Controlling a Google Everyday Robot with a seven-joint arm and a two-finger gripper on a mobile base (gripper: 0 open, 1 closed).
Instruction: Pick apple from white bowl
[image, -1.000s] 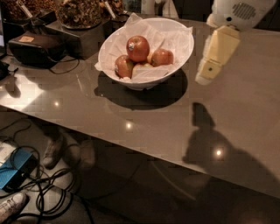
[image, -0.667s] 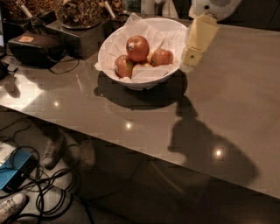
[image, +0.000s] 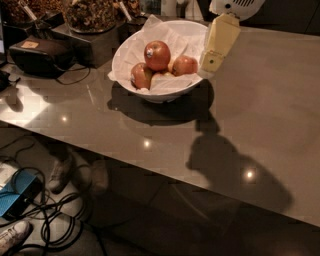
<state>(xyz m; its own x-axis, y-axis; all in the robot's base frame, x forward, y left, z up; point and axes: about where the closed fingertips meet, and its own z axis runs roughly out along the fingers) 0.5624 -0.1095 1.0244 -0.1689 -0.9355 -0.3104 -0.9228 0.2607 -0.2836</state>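
Note:
The white bowl (image: 131, 50), lined with crinkled white paper, stands on the grey table. The apple (image: 157, 55), deep red with a small pale sticker near its top, sits highest in the bowl. Two smaller red-yellow apples lie beside it, one at the lower left (image: 141, 75) and one at the right (image: 185, 65). My gripper (image: 212, 64), cream-coloured, hangs down from the top right and sits at the bowl's right rim, to the right of the apples. It holds nothing that I can see.
Dark containers of dried bits (image: 92, 12) stand behind the bowl at the top left. A black case (image: 40, 55) with a cable lies at the left. The table's front edge (image: 150, 170) runs diagonally; cables and a blue object (image: 15, 200) lie on the floor.
The gripper has moved left, from over the bare table to the bowl's right rim. The apples and bowl have not moved.

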